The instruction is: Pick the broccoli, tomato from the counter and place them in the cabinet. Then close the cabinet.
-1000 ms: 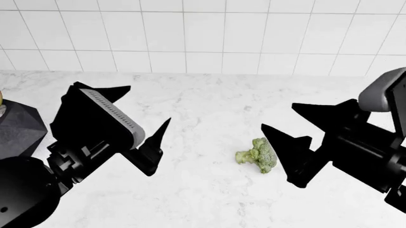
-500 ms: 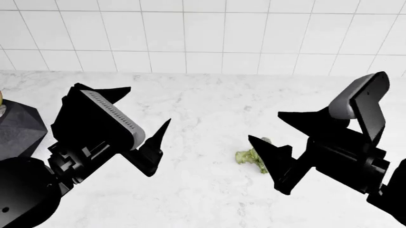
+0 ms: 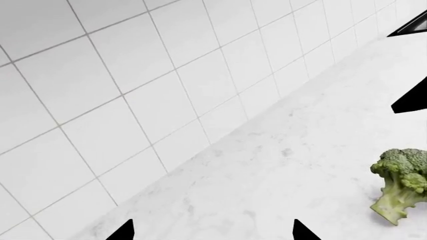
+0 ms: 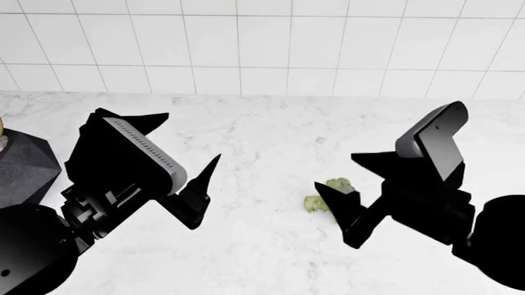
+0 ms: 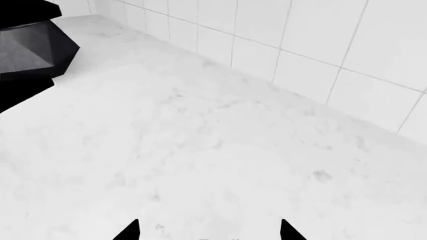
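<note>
Smooth white marble-look counter, glossy white tiled wall, lumpy matt green broccoli

Head view: camera set high, facing forward and down over the bench toward the tiled wall, both arms in the foreground. Left wrist view: camera low and close to the bench, facing obliquely along the wall; the broccoli sits at the frame edge. Right wrist view: camera low, facing across bare bench toward the wall. All three views share bench and wall; head and left wrist views share the broccoli.
</note>
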Controlling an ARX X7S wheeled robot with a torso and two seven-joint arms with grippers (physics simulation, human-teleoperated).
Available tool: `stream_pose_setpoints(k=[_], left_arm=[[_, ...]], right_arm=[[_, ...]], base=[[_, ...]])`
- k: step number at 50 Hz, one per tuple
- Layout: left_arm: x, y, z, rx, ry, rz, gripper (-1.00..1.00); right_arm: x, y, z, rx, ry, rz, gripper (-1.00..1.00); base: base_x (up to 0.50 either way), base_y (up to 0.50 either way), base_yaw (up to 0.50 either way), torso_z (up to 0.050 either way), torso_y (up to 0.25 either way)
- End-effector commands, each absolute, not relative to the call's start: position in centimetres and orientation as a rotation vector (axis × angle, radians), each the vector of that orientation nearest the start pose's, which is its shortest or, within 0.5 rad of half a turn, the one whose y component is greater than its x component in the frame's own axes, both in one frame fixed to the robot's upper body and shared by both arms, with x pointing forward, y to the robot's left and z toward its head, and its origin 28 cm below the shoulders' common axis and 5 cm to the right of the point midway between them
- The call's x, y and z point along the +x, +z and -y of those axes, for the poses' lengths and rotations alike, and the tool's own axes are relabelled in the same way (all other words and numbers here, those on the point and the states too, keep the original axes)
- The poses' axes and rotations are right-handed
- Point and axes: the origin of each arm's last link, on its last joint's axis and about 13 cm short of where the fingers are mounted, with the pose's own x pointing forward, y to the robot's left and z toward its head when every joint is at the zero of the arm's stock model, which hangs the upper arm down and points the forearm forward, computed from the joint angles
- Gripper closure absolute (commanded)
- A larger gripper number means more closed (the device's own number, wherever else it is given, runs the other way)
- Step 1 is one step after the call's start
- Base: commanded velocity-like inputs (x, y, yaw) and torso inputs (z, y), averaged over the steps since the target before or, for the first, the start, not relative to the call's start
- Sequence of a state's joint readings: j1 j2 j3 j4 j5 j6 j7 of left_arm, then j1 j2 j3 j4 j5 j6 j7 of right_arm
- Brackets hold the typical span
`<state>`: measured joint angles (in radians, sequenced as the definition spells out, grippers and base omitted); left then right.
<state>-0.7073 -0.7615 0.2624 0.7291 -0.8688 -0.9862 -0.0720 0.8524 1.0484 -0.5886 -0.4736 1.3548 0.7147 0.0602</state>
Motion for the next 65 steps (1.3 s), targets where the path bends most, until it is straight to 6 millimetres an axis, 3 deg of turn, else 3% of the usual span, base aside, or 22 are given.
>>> stream_pose_setpoints(k=[1,21,49,50,65], left_arm=[[22.6,23.2,-25.4,0.388,-0.539,0.062,-1.00],[22.8,22.9,-25.4,0.387,-0.539,0.057,-1.00],[22.8,22.8,-25.5,0.383,-0.537,0.058,-1.00],[22.8,22.8,-25.5,0.383,-0.537,0.058,-1.00],[22.7,22.7,-25.5,0.381,-0.538,0.056,-1.00]], right_arm=[[23.8,21.6,17.4,-0.166,0.677,-0.275,-1.00],[24.7,19.2,17.7,-0.161,0.623,-0.369,-1.00],[25.5,18.1,17.3,-0.175,0.608,-0.435,-1.00],[25.5,18.1,17.3,-0.176,0.607,-0.438,1.00],[25.2,20.1,17.7,-0.191,0.561,-0.367,1.00]], base=[[0.00,0.00,0.00,0.000,0.000],[0.00,0.00,0.00,0.000,0.000],[0.00,0.00,0.00,0.000,0.000],[0.00,0.00,0.00,0.000,0.000],[0.00,0.00,0.00,0.000,0.000]])
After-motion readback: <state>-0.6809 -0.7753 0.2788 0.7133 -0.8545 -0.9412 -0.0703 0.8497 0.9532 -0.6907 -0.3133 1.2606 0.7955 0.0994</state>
